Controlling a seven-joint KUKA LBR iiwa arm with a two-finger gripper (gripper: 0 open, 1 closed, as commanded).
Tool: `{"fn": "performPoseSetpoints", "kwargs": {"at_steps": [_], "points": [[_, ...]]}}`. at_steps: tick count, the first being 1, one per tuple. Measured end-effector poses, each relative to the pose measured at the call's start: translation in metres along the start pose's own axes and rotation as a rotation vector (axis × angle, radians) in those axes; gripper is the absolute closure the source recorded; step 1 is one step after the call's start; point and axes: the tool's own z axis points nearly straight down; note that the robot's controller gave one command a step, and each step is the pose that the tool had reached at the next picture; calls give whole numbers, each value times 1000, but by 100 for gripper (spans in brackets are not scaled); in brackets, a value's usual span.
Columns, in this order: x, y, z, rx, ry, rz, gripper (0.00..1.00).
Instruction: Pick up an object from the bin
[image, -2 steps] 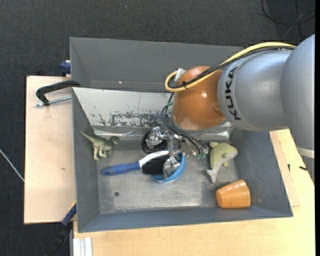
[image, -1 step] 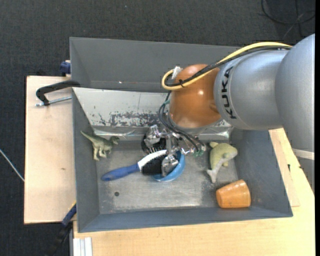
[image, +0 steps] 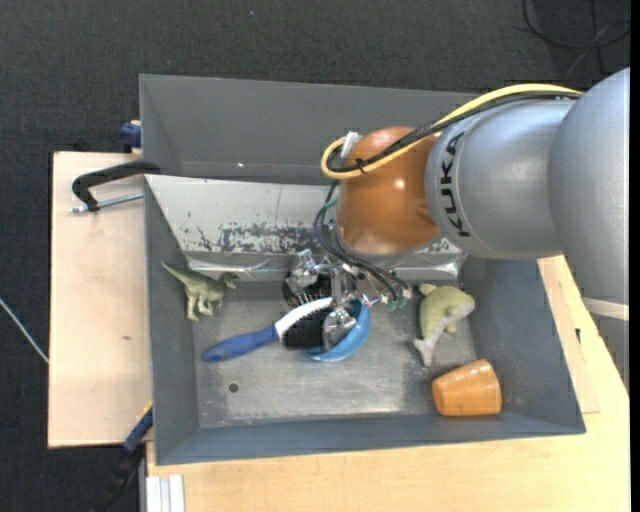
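Gripper (image: 338, 308) is down mid-bin, right at the bristle end of the blue-handled brush (image: 245, 344), which lies against a blue dish (image: 352, 345). Honestly can't tell if it's open or clamped. The green toy dinosaur (image: 203, 288) sits well left.

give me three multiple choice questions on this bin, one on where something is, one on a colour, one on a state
1. Where in the bin is the toy dinosaur?
A) left side
B) right front corner
C) centre

2. What colour is the handle of the brush?
A) red
B) blue
C) yellow

3. The gripper is:
A) raised above the bin's rim
B) down inside, over the brush's head
C) touching the toy dinosaur

Answers: 1 A, it is by the left wall. 2 B, the handle pointing left is blue. 3 B, it sits low at the centre over the bristled head.
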Motion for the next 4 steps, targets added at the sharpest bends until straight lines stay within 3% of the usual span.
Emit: {"fn": "performPoseSetpoints", "kwargs": {"at_steps": [2,3,4], "points": [[-7,9,4,-5,1,-25,0],[-9,12,2,-8,-2,-26,100],[-12,13,-37,-8,19,-26,100]]}}
